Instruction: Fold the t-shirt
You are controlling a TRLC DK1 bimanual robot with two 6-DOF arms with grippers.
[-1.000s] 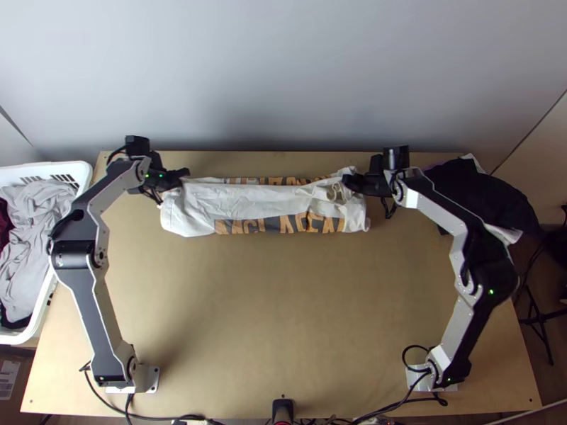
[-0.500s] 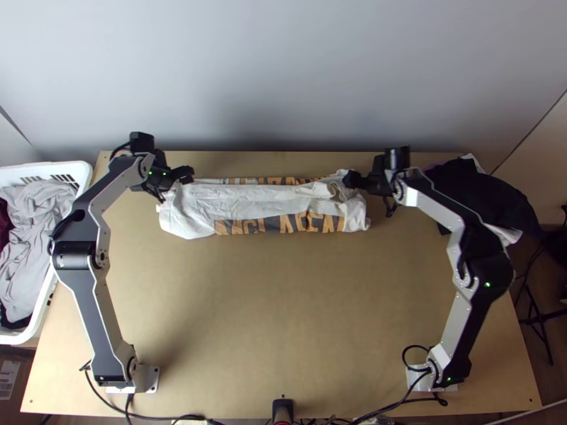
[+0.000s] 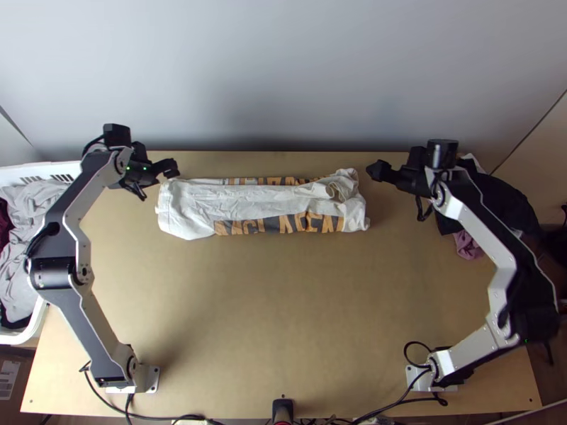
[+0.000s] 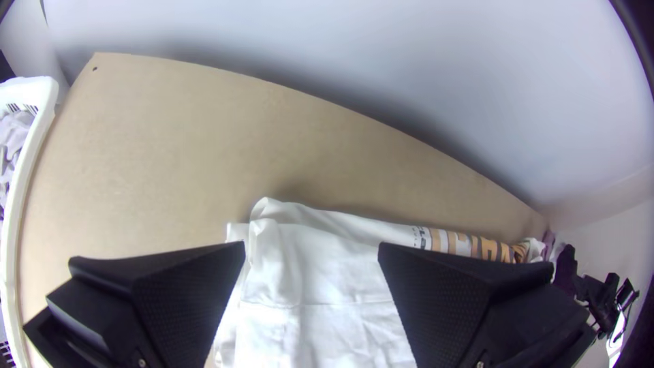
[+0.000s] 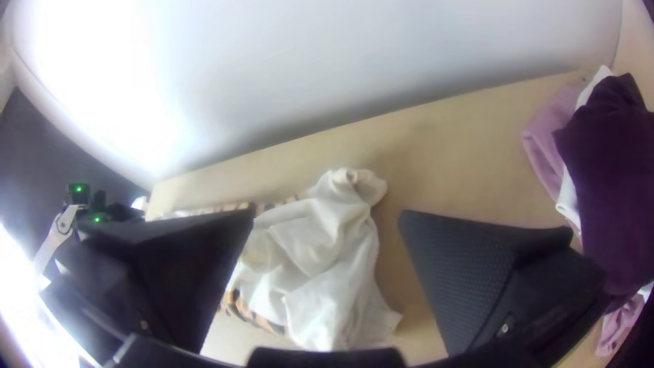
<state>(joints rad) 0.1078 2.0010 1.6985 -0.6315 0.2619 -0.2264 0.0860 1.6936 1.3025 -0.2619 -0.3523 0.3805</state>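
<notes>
The white t-shirt point(image 3: 248, 202) lies near the table's far edge as a long, low folded strip, with orange and dark lettering along its near and far sides; its right end is bunched. Just off the strip's left end is my left gripper point(image 3: 171, 168), holding nothing. My right gripper point(image 3: 375, 171) stands a short way right of the bunched end. In the left wrist view the left gripper point(image 4: 312, 262) is open over the shirt's white end point(image 4: 327, 272). The right wrist view has the right gripper point(image 5: 327, 225) open, the crumpled white cloth point(image 5: 327, 245) between and beyond its fingers.
A white basket point(image 3: 83, 173) of grey and dark clothes stands at the table's left edge. Dark, white and purple clothes point(image 3: 500, 202) are heaped at the far right, partly under the right arm. Bare wood point(image 3: 283, 312) spreads across the table's near half.
Both grippers have come away from the shirt's ends, the left one to the left and the right one to the right. The shirt has stayed nearly as it was.
</notes>
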